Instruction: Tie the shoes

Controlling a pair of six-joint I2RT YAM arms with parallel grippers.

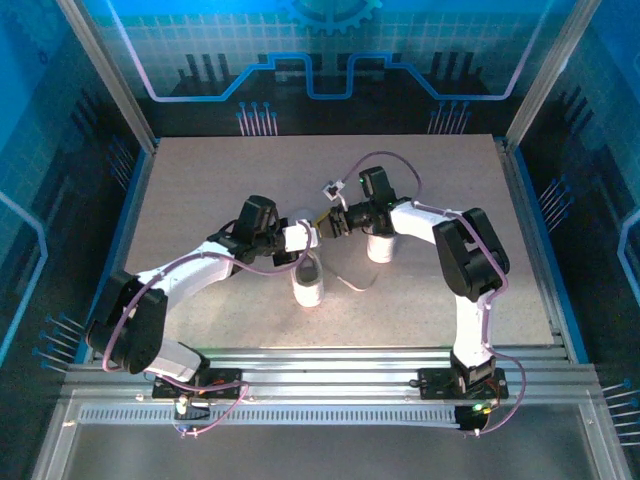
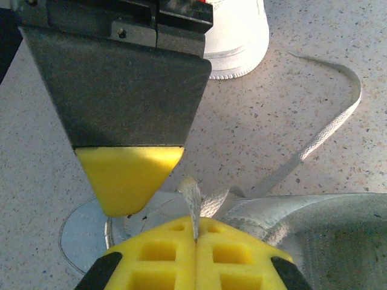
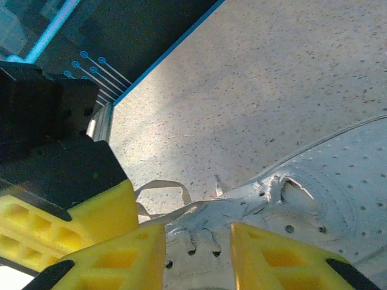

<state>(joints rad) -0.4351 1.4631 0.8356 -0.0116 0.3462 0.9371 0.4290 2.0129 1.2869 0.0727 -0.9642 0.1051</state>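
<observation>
Your left gripper [image 2: 195,235] pinches a lace [image 2: 191,196] above the near shoe [image 1: 309,283]; your right gripper [image 3: 196,251], fingers apart, crowds it. The second shoe [image 1: 380,247] stands just right of that shoe, with open table [image 1: 200,180] beyond.

Left hand [image 2: 195,241] clamped shut — right hand [image 3: 199,254] parted, the two close together.

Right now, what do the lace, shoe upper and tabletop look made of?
Lace: flat woven fabric, probably cotton or polyester, matte; a diagonal weave texture shows.
Shoe upper: smooth white leather or synthetic, slight sheen; punched perforations and soft creases.
Tabletop: hard speckled laminate or composite, matte; fine dark flecks on beige.
</observation>
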